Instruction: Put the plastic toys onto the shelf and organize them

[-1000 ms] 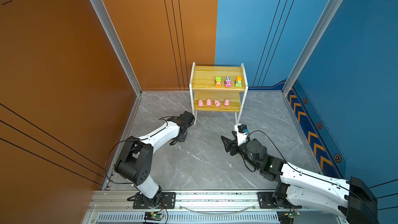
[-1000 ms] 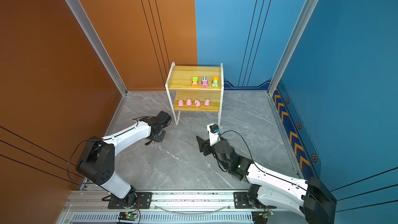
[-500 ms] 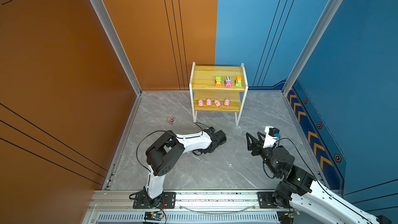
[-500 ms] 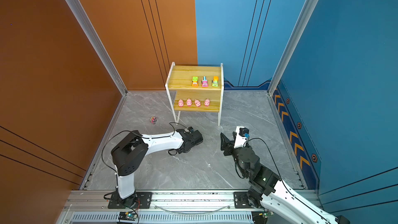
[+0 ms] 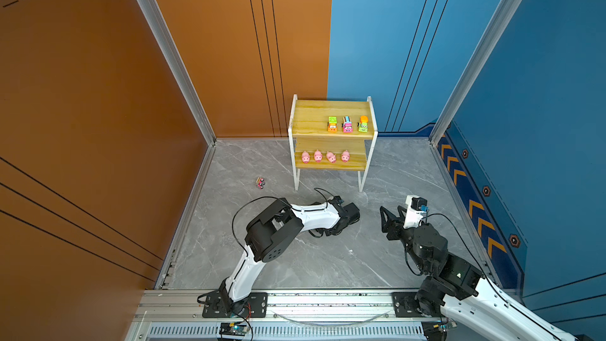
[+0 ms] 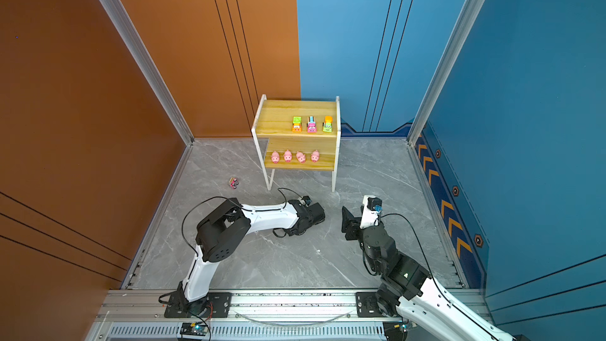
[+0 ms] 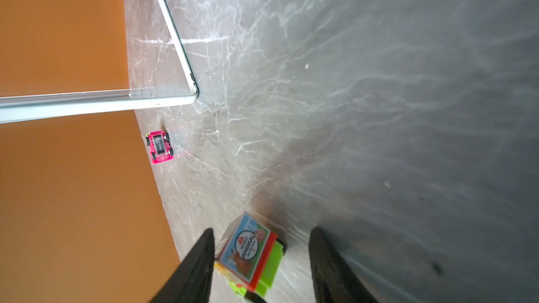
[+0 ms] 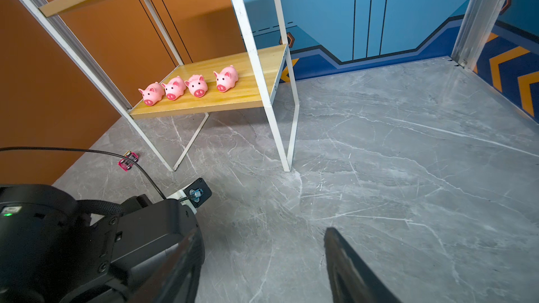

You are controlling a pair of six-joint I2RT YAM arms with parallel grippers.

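Note:
The shelf (image 5: 311, 116) (image 6: 278, 116) stands at the back. Three toy cars (image 5: 347, 124) are lined up on its upper board, and several pink pigs (image 5: 324, 156) (image 8: 198, 85) on its lower board. A pink car (image 5: 260, 183) (image 7: 159, 147) lies overturned on the floor near the orange wall. My left gripper (image 7: 262, 230) is low over the middle floor (image 5: 323, 232) and open. A green truck toy (image 7: 250, 252) lies between its fingers, against one and clear of the other. My right gripper (image 8: 261, 231) (image 5: 388, 216) is open and holds nothing.
The grey marble floor (image 5: 328, 264) is walled in orange on the left and blue on the right. The left arm's wrist (image 8: 87, 228) is close beside the right gripper. A rail (image 5: 311, 300) with both arm bases runs along the front.
The left arm swung from beside the shelf's left leg to the middle of the floor, uncovering the pink car. The right arm drew back to the right.

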